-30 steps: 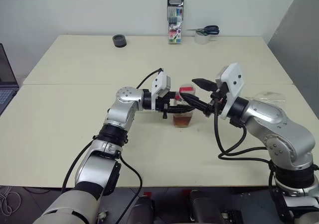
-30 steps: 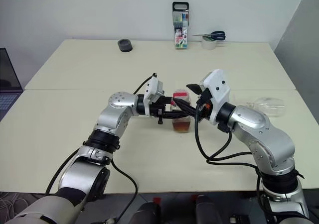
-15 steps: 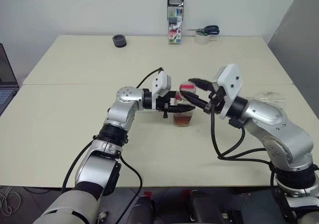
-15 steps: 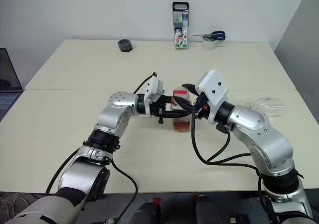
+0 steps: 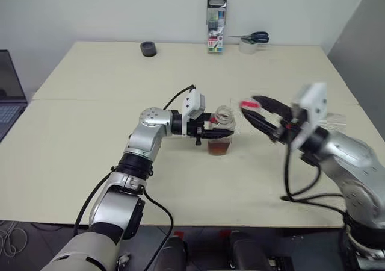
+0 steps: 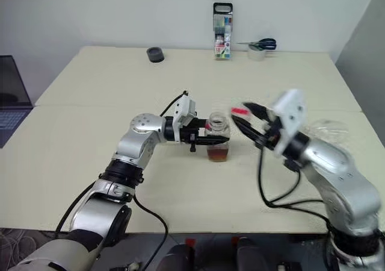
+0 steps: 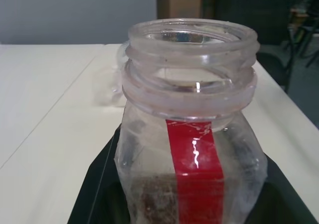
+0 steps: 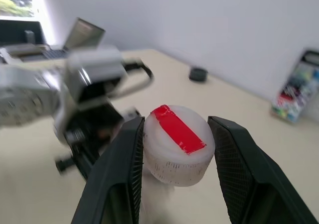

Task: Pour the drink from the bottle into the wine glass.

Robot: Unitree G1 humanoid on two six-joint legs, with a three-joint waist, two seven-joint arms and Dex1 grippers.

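Two grippers were at work over the counter (image 5: 90,132). The left gripper (image 5: 220,129) pointed level toward the robot's right, its fingers clenched on the bottle (image 5: 221,132), which stood upright near the counter's middle. The bottle's mouth was uncapped; the left wrist view showed the bare threaded neck and the red label strip (image 7: 195,169) running down its side. The drink (image 5: 220,147) filled only the lowest part of the bottle.

The right gripper (image 5: 257,111) was held apart from the bottle, on the robot's right, above the counter. Its fingers (image 8: 124,171) grasped the cap (image 8: 177,144), a whitish ribbed lid with a red strip across its top.

The glass (image 6: 328,129) was on the counter at the far right, behind the right arm; it lay on its side.

At the counter's far edge were a marker case (image 5: 216,24), scissors (image 5: 252,37) resting on a tape roll (image 5: 245,46), and a small dark round object (image 5: 148,49). A laptop (image 5: 9,87) sat at the left margin.
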